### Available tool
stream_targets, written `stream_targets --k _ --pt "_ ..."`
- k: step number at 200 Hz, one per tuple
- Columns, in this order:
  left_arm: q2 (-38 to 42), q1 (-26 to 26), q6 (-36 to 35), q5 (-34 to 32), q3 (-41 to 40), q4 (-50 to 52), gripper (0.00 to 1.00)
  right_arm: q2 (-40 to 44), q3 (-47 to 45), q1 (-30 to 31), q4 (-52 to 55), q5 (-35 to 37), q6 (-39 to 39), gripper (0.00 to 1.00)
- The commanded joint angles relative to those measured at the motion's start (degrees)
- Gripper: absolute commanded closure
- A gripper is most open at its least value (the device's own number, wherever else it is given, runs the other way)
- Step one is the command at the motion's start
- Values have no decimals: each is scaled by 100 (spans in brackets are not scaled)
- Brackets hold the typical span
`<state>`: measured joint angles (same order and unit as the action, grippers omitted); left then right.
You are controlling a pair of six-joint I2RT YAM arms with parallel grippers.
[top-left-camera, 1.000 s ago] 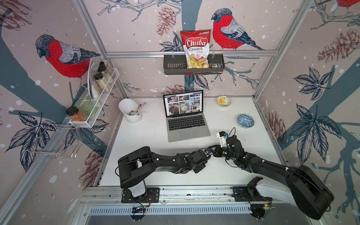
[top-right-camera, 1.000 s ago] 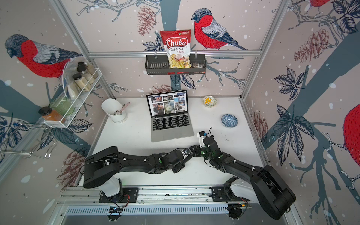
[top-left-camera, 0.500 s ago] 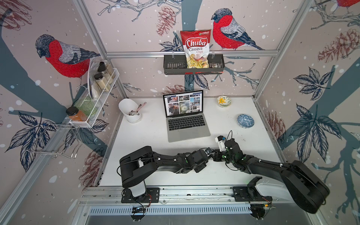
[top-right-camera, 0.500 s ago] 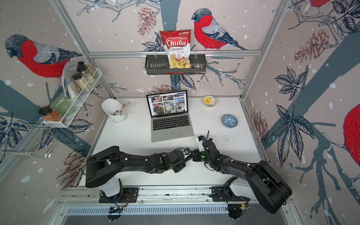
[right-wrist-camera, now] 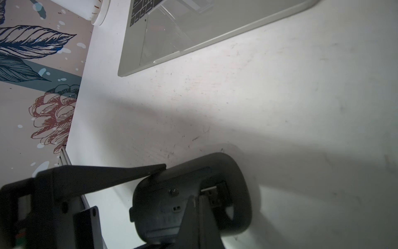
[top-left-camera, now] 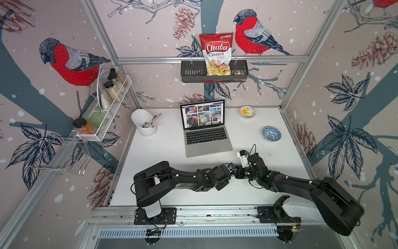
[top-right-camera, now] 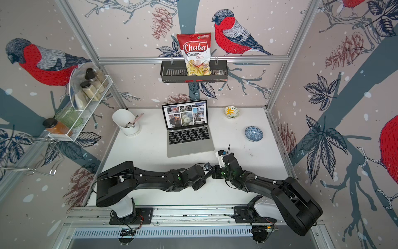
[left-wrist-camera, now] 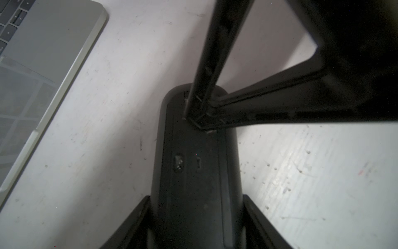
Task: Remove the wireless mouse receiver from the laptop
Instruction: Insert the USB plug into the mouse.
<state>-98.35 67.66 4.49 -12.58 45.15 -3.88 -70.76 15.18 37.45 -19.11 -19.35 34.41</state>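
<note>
While left tool (left-wrist-camera: 197, 207) clasps one mouse (left-wrist-camera: 193, 161), closed right tool (left-wrist-camera: 201, 122) touches one receiver (right-wrist-camera: 212, 195).

A: Laptop (top-left-camera: 208, 148) condition?
B: Silver-grey, black keys, lid open, photo grid showing; flat on the desk (top-left-camera: 163, 148).
A: Receiver (right-wrist-camera: 212, 195) location?
B: Tiny metal-tipped stub in the recess on the mouse's (right-wrist-camera: 237, 172) underside.

Soft, even light is flooding both top views, keeping the white tabletop (top-left-camera: 163, 155) bright, while aluminium frame posts (top-left-camera: 101, 32) are bowing near the edges. In the wrist views broad soft shadows are crossing that surface, and the trackpad of the slim silver-grey laptop (right-wrist-camera: 215, 32) is catching pale reflections.
</note>
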Motion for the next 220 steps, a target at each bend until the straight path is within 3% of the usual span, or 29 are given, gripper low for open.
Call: stream_targets --k 1,105,220 --pt "-71 -10 -145 36 -41 742 36 -37 -48 -23 13 81 -58 100" --pt "-64 -14 -115 69 -66 751 36 -7 195 -116 154 103 -232 100" --pt "-28 -12 -98 72 -85 761 36 -708 13 -120 -323 -65 -120 100"
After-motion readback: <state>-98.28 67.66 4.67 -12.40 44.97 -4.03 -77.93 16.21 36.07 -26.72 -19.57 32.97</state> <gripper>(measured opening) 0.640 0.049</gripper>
